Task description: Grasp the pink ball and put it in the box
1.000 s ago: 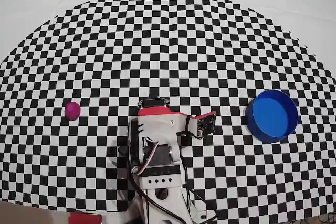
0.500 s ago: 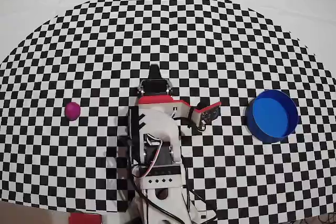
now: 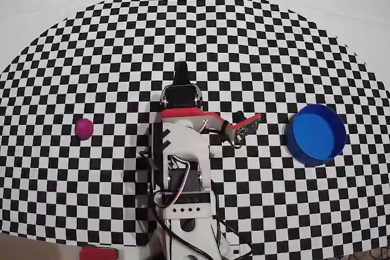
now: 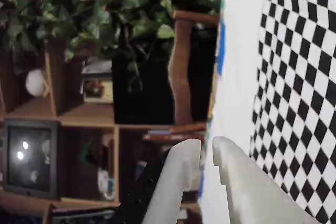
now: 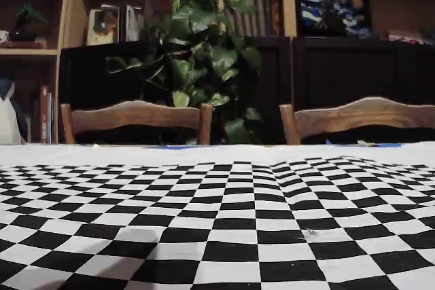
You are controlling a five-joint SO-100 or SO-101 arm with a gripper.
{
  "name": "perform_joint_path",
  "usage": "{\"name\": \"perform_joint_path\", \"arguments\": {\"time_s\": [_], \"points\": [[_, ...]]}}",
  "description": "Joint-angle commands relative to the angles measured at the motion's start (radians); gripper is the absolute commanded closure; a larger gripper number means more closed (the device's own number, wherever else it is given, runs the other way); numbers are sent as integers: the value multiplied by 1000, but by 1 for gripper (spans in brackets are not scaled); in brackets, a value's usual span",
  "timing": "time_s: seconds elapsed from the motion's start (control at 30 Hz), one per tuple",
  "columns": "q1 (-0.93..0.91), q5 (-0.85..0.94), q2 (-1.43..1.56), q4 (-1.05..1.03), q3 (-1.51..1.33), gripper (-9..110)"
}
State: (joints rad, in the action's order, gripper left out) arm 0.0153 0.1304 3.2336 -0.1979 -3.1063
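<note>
In the overhead view the pink ball [image 3: 84, 127] lies on the checkered cloth at the left, well apart from the arm. The box [image 3: 308, 156], a round blue tub, stands at the right with nothing inside. My gripper [image 3: 180, 69] points toward the far side of the table, between the two and roughly level with neither. In the wrist view its white fingers [image 4: 185, 171] reach up from the bottom edge, and the gripper [image 4: 207, 142] is shut with only a sliver between the tips and nothing held. Neither ball nor box shows in the wrist or fixed views.
The arm's base [image 3: 183, 211] sits at the near edge of the cloth. A checkered cloth [image 5: 217, 229] covers the table. Two wooden chairs [image 5: 136, 117] and a leafy plant [image 5: 204, 39] stand behind the far edge, before bookshelves.
The arm has unfolded from its tucked pose. The gripper swung up and out toward the far side of the table. Ball and box have not moved.
</note>
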Motion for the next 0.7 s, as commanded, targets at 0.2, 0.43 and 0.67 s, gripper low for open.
{"name": "perform_joint_path", "arguments": {"time_s": [0.2,0.43,0.67], "points": [[-5,515,18,-12,-8,101],[-12,994,18,-12,-8,101],[-14,1364,18,8,-8,101]]}}
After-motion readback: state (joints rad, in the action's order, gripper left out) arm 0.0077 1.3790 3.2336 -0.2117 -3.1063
